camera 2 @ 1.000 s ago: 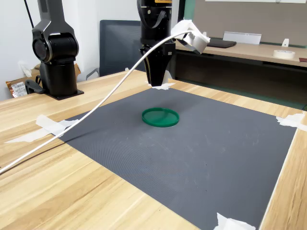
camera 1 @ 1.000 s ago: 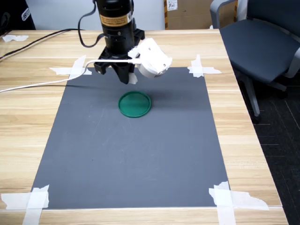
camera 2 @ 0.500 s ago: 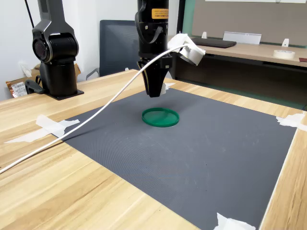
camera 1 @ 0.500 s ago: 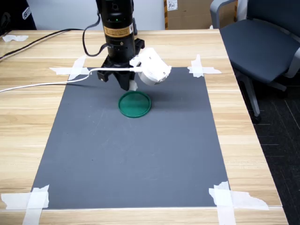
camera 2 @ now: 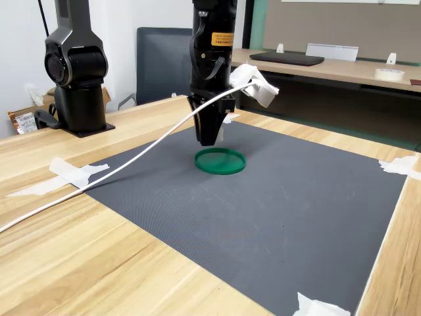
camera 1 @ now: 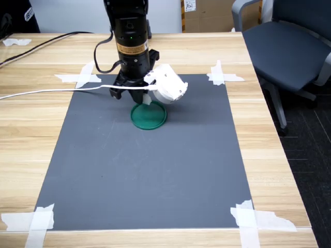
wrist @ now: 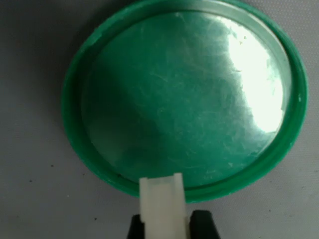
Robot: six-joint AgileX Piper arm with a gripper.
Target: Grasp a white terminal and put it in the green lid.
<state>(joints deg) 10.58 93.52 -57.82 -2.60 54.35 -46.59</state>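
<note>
In the first exterior view, the black arm's gripper point(camera 1: 146, 100) points down at the far edge of the green lid point(camera 1: 149, 115), which lies on a grey mat point(camera 1: 145, 170). In the wrist view, the dark fingers point(wrist: 201, 225) clamp the white terminal point(wrist: 162, 204) (off-white, upright) over the lid's rim. In the second exterior view, the gripper hangs just above the lid, near its far edge.

Wooden tabletop point(camera 1: 289, 170) lying under dark grey mat point(camera 1: 145, 170) with white tape strips point(camera 1: 248, 219) holding corners. Grey office chair point(camera 1: 289, 46) standing beside it on dark floor point(camera 1: 315, 155). Second desk point(camera 2: 342, 69) sitting behind, in second exterior view.
</note>
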